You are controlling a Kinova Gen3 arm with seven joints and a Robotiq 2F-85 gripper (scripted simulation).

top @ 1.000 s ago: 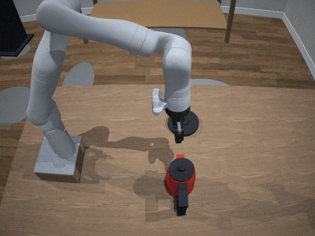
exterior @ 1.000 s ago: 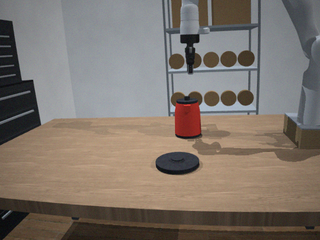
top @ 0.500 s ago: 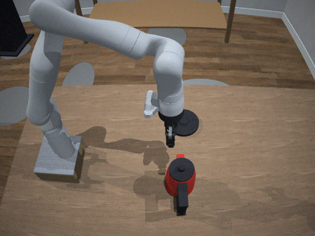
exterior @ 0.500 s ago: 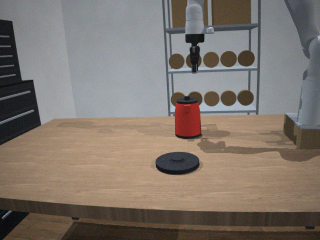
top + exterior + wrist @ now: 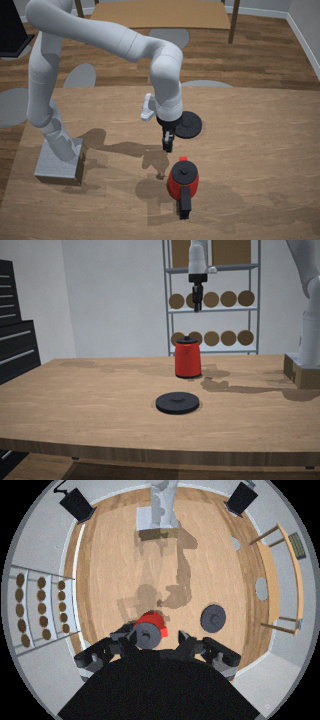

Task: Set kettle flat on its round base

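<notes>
- Below the gripper [image 5: 197, 307] and a little off to one side, the kettle [image 5: 187, 358] stands upright on the table [image 5: 77, 400], untouched, its handle [image 5: 185, 202] turned away from the base [image 5: 177, 402].
- The fingers stand wide apart with nothing between them, probably set for the thick handle bar.
- The base lies flat, stud up, apart from the kettle.
- The gripper hangs high above the lid knob; judged, a descent to the handle comes next.

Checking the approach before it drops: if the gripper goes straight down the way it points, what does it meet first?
Probably the bare table, beside the kettle; depth is unclear, so its open fingers might clip the lid's edge.
</notes>
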